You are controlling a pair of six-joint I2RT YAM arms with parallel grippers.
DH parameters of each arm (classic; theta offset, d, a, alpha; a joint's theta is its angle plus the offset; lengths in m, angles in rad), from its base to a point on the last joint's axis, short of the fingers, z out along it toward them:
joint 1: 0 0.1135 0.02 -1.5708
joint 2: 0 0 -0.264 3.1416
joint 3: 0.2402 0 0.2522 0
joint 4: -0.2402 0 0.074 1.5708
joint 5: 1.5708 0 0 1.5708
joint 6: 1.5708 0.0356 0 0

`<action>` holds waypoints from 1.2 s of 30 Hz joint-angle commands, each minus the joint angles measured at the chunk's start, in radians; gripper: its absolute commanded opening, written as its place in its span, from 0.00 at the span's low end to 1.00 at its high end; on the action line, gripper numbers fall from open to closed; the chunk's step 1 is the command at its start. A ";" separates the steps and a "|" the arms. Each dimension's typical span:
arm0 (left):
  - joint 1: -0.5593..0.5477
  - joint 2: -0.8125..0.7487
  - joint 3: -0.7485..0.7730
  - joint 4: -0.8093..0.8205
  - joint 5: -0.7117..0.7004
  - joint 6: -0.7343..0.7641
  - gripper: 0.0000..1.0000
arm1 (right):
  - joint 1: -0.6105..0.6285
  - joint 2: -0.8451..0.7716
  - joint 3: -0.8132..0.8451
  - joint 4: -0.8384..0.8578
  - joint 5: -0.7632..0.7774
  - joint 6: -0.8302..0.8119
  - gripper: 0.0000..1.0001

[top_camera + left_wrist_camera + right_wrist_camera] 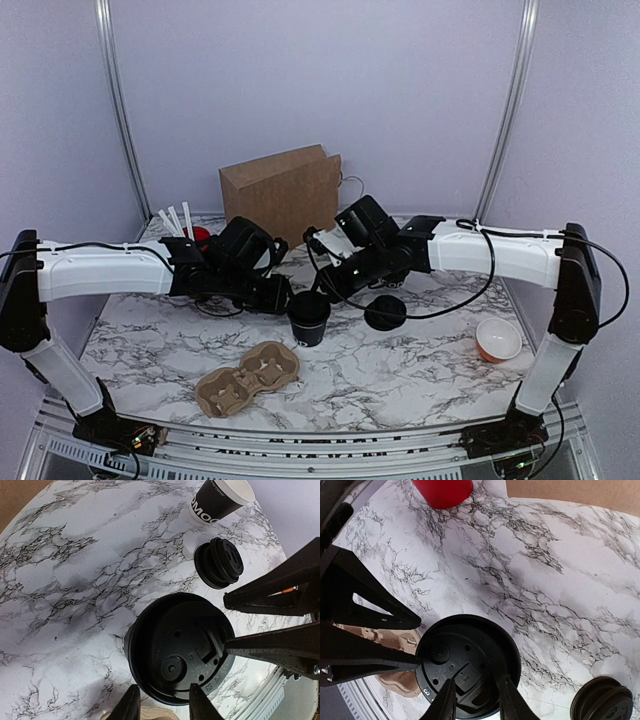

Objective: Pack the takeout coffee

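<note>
The takeout coffee (309, 318), a small black paper cup with its black round lid (180, 647) on, stands upright mid-table. My left gripper (283, 296) comes at it from the left. Its fingertips (131, 705) are parted over the lid's near rim and clamp nothing. My right gripper (326, 286) comes from the right, open, with its fingertips (445, 700) spread just above the lid (467, 662). In each wrist view the other gripper's fingers show as black wedges at the lid's edge.
A stack of black lids (385, 313) lies right of the cup. A matching open black cup (220, 500) stands beyond. In front lies the cardboard cup carrier (248, 377). At the back are a brown paper bag (282, 190) and a red cup of white sticks (198, 235). An orange cup (498, 340) is at right.
</note>
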 commanded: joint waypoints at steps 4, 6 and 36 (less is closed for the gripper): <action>-0.010 -0.018 -0.008 0.008 -0.023 -0.018 0.33 | -0.015 0.060 0.066 -0.015 -0.002 -0.068 0.29; -0.010 -0.015 -0.003 0.007 -0.028 -0.011 0.33 | -0.018 0.077 0.077 -0.025 0.008 -0.070 0.29; 0.038 -0.044 -0.015 0.013 0.005 0.034 0.33 | 0.034 -0.014 0.026 -0.049 0.211 0.240 0.06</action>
